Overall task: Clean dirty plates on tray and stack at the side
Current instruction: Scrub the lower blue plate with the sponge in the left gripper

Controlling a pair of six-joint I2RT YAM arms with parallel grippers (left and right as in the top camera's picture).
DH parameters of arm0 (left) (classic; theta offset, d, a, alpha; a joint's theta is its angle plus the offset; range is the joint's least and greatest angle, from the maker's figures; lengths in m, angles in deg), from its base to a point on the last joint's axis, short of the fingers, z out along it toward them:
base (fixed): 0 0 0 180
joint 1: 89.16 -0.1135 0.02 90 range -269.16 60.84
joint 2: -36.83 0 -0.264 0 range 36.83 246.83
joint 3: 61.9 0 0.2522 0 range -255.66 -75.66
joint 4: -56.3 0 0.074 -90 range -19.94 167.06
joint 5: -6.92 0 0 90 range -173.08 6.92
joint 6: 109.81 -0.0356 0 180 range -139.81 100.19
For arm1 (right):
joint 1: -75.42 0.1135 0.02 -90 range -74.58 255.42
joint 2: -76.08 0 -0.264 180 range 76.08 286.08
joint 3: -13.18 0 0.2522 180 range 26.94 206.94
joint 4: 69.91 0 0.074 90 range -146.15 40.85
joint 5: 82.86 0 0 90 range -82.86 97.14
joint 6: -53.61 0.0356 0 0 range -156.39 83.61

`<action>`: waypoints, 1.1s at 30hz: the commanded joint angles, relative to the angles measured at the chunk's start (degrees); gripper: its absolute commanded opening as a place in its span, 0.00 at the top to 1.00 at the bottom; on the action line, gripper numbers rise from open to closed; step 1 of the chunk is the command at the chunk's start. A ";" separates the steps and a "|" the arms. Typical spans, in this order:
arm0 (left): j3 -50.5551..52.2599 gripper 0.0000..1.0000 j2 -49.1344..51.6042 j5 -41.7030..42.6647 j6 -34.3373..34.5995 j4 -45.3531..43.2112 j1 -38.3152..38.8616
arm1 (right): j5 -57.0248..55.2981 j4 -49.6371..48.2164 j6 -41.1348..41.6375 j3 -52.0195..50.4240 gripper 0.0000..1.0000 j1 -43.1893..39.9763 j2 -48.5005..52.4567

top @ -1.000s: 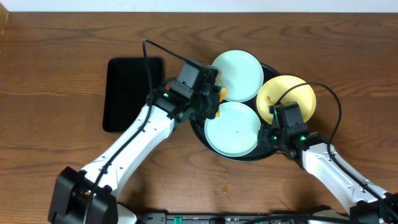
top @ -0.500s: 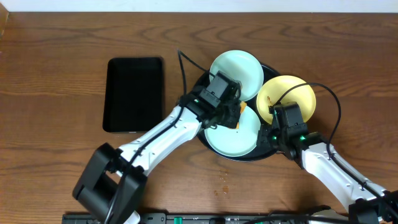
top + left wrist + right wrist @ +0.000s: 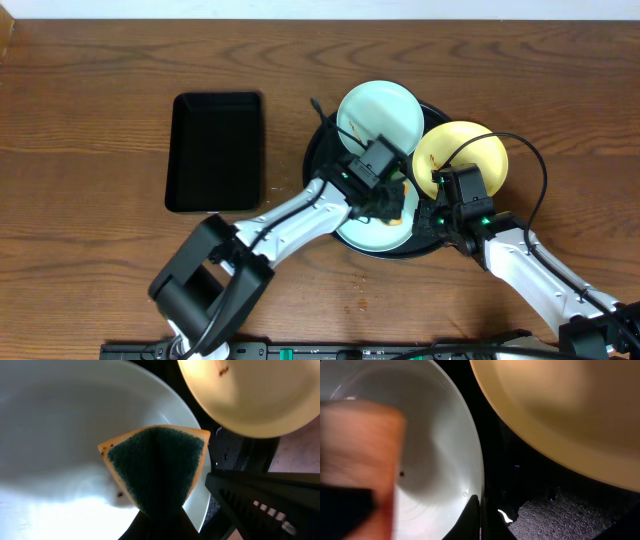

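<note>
Brown wood-grain desk (image 3: 100, 60) is topped by a round black tray (image 3: 316, 160). At the tray's near side, a mint plate (image 3: 375, 232) is touched by a sponge (image 3: 155, 465) clamped in the left gripper (image 3: 393, 203); the right gripper (image 3: 474, 510) is closed right of centre. A yellow plate (image 3: 470, 150) is laid over the right rim, another mint plate (image 3: 385, 115) at the far side.

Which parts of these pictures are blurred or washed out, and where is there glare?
Right wrist view: the orange-and-green sponge is a smeared blur; a small glint shows on the large round black tray. Left wrist view: the sponge is sharp, but the pale mint-blue round plate behind it is washed out to white. Overhead view: even light, sharp.
</note>
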 commanded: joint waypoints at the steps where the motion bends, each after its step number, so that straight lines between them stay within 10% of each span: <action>1: 0.13 0.92 2.16 -0.79 0.92 -1.11 0.74 | 0.35 0.07 -0.24 -0.63 0.99 -0.35 0.79; 33: 0.13 0.92 4.68 -29.86 -9.46 6.01 0.96 | 0.33 0.11 -0.26 -0.63 0.99 -0.35 0.79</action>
